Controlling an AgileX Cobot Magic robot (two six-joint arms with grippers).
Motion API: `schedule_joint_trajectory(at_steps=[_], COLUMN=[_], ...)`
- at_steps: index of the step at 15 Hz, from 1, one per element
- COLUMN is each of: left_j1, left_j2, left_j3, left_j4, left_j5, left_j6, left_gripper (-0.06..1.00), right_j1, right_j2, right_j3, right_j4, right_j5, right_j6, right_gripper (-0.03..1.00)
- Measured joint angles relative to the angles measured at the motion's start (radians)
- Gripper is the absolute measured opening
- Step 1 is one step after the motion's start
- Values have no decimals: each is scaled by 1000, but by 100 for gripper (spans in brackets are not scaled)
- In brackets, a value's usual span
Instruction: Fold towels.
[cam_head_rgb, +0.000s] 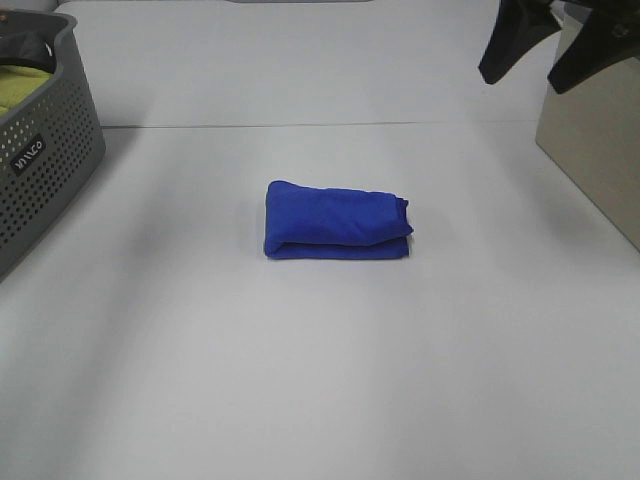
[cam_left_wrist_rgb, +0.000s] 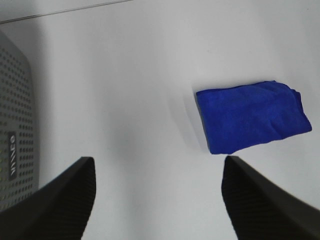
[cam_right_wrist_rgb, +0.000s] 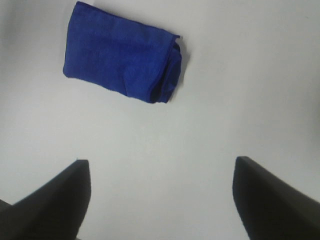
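With the towel folded at frame centre on the table and your 2 grippers, left and right, both spread wide and empty, a careless re-grab could unroll its loose right end.

A grey perforated basket stands at the far left edge of the white table, holding a yellow-green cloth. A beige box sits at the right edge.
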Motion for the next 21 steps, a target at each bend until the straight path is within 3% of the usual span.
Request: schedule_joint_trajectory(at_steps=[9,13,17,21], left_j1=[0,0,0,0], left_j2=[-742,-1155,-1462,-1599], left_j3=[908,1211,1308,1313], left_j4=[26,26,5,-6], left_j5=[-13,-24,8,-19], left_j6=[-20,-20,0,67], left_gripper=[68,68,68,68], right_j1=[0,0,0,0], right_j2=[-542,-793,-1086,-1335], right_j3=[616,927,1108,1142], right_j4=[-91,-96,-112,-180], right_j5=[-1,3,-30,-82], right_j6=[0,1,-1,-14], right_gripper=[76,76,76,76])
